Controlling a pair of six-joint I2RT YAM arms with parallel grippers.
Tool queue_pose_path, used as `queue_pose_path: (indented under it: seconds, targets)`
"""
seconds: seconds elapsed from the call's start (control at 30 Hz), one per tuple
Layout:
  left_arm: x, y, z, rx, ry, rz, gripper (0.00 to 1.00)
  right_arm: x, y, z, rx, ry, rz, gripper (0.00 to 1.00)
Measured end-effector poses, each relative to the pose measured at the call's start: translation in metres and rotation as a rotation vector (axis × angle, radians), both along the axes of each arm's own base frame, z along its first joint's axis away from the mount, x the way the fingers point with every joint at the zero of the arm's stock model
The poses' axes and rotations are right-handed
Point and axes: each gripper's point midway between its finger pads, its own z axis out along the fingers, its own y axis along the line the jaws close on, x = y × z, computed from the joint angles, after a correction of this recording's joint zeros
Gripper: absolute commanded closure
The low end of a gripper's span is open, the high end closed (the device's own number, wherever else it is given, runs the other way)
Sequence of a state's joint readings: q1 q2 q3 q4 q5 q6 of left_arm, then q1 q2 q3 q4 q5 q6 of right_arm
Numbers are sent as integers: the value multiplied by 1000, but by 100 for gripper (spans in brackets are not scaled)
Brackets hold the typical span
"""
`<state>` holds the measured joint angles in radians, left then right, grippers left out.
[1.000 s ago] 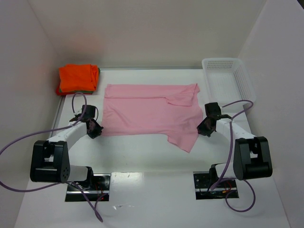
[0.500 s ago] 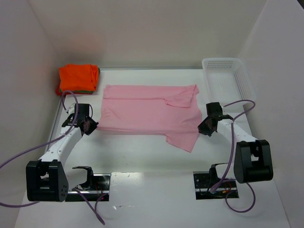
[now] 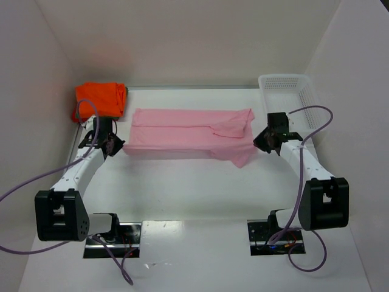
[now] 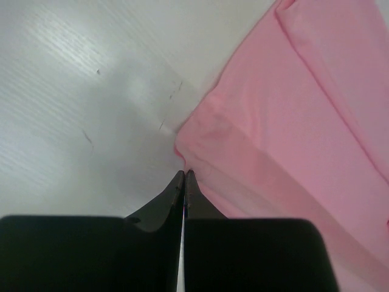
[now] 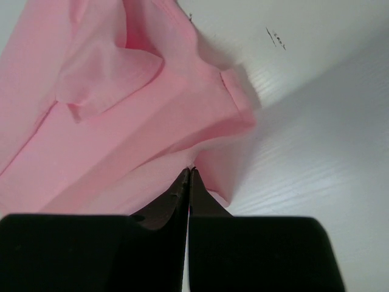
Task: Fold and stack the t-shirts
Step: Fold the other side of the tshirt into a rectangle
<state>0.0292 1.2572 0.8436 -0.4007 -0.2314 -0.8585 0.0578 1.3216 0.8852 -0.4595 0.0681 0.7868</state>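
Seen from above, the pink t-shirt [image 3: 182,131] is held partly up off the white table [image 3: 194,188] between the two claws. The left claw [image 3: 113,146] is at its left edge and the right claw [image 3: 266,139] is at its right edge. A folded orange t-shirt [image 3: 100,97] sits behind the left claw. A basket [image 3: 304,82] sits behind the right claw.

The left wrist camera shows more. The black fingers [image 4: 164,201] are pressed tight together and pinch the shirt's corner at their tips.

The right wrist camera shows its fingers [image 5: 167,201] squeezed on a pink edge, with bunched cloth just ahead.
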Motion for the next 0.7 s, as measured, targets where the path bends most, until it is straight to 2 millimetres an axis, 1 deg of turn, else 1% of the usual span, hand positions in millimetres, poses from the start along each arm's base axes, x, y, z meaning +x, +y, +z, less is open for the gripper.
queue_pose_path:
  seconds: [0.07, 0.13, 0.17, 0.2, 0.23, 0.27, 0.4, 0.47, 0.53, 0.7]
  targets:
    - [13, 3, 5, 3, -22, 4, 100, 6, 0, -2, -3, 4, 2, 100]
    - [22, 5, 4, 10, -20, -1, 100, 11, -2, -8, -7, 18, 4, 100]
    - [38, 5, -2, 14, -13, -7, 100, 14, -3, -12, -8, 26, 3, 100]
    - [41, 5, -5, 14, -10, -7, 100, 19, -4, -16, -11, 32, 4, 100]
    - [46, 6, -11, 14, 7, -10, 100, 23, -4, -20, -12, 38, 5, 100]
    - [56, 6, -16, 13, 18, -13, 100, 27, -5, -21, -13, 40, 5, 100]
    - [86, 6, -23, 12, 12, -31, 100, 55, -8, -20, -12, 22, -3, 100]
    - [94, 7, -28, 7, 15, -33, 100, 68, -8, -19, -8, 5, 0, 100]
    - [99, 9, -28, 7, 12, -32, 100, 73, -7, -18, -5, -1, 3, 100]
    - [119, 13, -28, 1, -5, -46, 100, 89, -5, -19, -1, -13, 10, 100]
